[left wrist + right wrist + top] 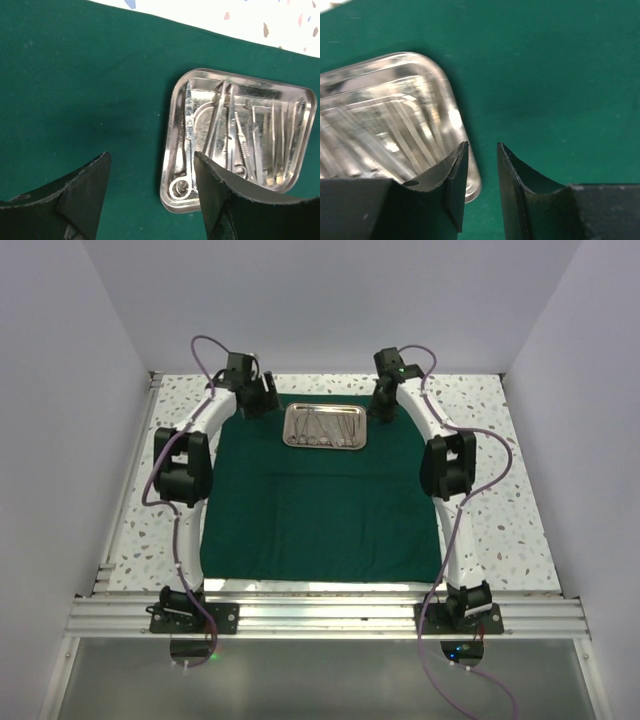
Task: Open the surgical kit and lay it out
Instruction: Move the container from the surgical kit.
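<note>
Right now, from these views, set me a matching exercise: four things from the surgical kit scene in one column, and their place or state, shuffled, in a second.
Things:
1. drape
2. tray
3. left end effector
4. right end effector

Place or state:
A. jaws close together, at the tray's corner
B. spread flat on the table
C. holds the steel instruments
D. jaws wide apart, over bare drape beside the tray

Pairs: 1-B, 2-C, 3-D, 4-A.

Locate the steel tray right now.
Top view: the steel tray sits at the far middle of the spread green drape, between the left tool and the right tool, with the instruments lying inside it.
</note>
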You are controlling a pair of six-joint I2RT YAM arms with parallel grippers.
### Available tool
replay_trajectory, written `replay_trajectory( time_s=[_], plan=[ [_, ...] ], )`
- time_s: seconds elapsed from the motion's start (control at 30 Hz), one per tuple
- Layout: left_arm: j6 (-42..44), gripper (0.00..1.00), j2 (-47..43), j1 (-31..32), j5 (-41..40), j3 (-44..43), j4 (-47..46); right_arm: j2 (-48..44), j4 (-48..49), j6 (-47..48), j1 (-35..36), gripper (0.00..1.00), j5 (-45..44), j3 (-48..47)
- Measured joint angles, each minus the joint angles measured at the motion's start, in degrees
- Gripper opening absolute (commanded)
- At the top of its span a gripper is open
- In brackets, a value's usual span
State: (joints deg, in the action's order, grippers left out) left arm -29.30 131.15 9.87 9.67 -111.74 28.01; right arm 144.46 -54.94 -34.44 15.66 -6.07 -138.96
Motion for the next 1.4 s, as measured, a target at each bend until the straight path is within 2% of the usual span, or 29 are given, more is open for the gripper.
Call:
replay_trajectory(
  time_s=[0.4,0.53,0.8,1.07,1.17,1.3,1.4],
  plan=[
    [0.83,0.68,4.44,0.66,1.05,-1.29,0.37,1.44,-1.40,0.15,0.24,0.33,-0.35,0.00],
    [1.07,0.61,5.11,1.29,1.36,-1.42,0.35,2.14,-1.49,0.15,0.52,0.33,-0.31,-0.70],
    [1.70,0.59,5.88,2.19,1.60,-1.75,0.33,4.42,-1.57,0.39,1.16,0.33,0.00,-2.40],
    [2.08,0.53,5.92,2.29,1.60,-1.75,0.44,4.44,-1.64,1.31,1.38,0.34,-0.35,-2.56],
    [2.14,0.48,5.99,2.38,1.60,-1.75,0.52,4.44,-1.66,2.01,1.70,0.34,-0.61,-2.56],
    [2.71,0.37,6.19,2.67,1.57,-1.75,0.66,4.46,-1.86,2.91,2.78,0.32,-0.52,-2.56],
    [3.17,0.33,6.29,2.99,1.57,-1.75,0.85,4.55,-2.47,3.74,4.39,0.28,-0.63,-2.43]
  ],
)
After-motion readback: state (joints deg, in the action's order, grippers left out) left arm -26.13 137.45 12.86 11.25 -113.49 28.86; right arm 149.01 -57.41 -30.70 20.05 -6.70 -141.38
